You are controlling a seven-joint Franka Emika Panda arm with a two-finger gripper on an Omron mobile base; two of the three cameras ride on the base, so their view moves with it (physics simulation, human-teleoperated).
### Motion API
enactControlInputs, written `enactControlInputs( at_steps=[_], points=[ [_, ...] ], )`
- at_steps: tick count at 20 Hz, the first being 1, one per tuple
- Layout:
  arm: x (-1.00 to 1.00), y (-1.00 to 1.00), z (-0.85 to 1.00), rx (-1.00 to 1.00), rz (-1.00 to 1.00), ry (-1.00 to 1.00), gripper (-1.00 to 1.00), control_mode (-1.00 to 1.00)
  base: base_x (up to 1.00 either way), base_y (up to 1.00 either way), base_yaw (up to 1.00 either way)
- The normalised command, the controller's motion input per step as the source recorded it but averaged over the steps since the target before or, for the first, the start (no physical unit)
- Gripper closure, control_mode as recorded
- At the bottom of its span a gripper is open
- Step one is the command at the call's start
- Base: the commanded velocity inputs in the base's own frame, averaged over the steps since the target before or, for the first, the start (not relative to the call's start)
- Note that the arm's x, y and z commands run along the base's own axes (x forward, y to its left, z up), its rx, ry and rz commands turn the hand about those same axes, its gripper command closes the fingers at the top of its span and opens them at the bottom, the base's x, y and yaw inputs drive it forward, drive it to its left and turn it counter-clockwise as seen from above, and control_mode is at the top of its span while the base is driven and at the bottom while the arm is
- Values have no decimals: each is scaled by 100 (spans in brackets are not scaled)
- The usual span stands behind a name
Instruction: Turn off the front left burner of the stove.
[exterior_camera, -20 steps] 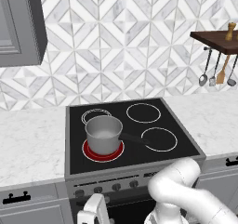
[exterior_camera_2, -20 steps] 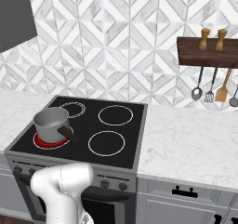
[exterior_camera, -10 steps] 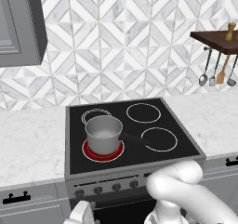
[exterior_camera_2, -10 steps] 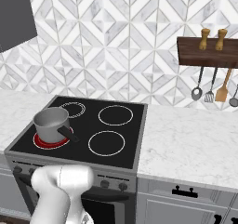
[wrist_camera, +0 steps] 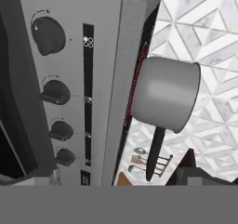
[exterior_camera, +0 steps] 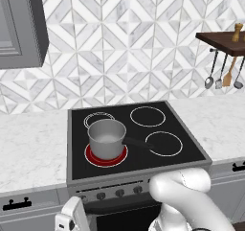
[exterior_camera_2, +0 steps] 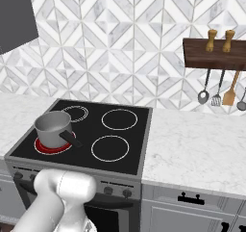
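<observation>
While the ring under the pan glows red, the burner counts as on and the task as not yet done.

Landmark: the stove [exterior_camera: 139,164], black glass top with a grey steel front panel; all places below are given relative to it.

Front left burner [exterior_camera: 106,156]: at the stove's front left corner, red ring showing around the pan's base; also seen from the right side [exterior_camera_2: 52,147].

Saucepan [exterior_camera: 106,138]: steel, upright, seated on the front left burner, handle pointing toward the stove's front right zone. Judged: left there because only the knob matters, so the pan need not be moved.

Other zones: three white rings on the stove's rear left, rear right and front right, unlit.

Knob row: at least six dark round knobs on the stove's front panel, below the glass edge. In the hand view the panel runs vertically because the camera is rolled; the topmost knob [wrist_camera: 47,35] is largest and nearest, with a small white pointer mark.

Gripper [exterior_camera: 72,220]: low, in front of the stove's left end, just below the panel, facing the knobs. Judged: held there to reach the leftmost knob, the likely control for the front left burner.

Gripper state: fingertips are not visible in the hand view, so apart or together cannot be told.

Arm: white elbow rises in front of the stove's oven door, keeping the hand below counter level.

Risk (judged): picking the wrong knob; the panel icons are too small to read.
</observation>
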Motion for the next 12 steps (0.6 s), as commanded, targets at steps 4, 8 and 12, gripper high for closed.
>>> enactControlInputs(
  at_steps=[4, 8, 12],
  points=[
    [60, -2, -29, 1, 9, 0, -100, -100, 0, 0, 0],
    [39, 8, -22, 0, 3, 0, -100, -100, 0, 0, 0],
    [15, 0, -47, 6, 1, 0, -100, -100, 0, 0, 0]
  ],
)
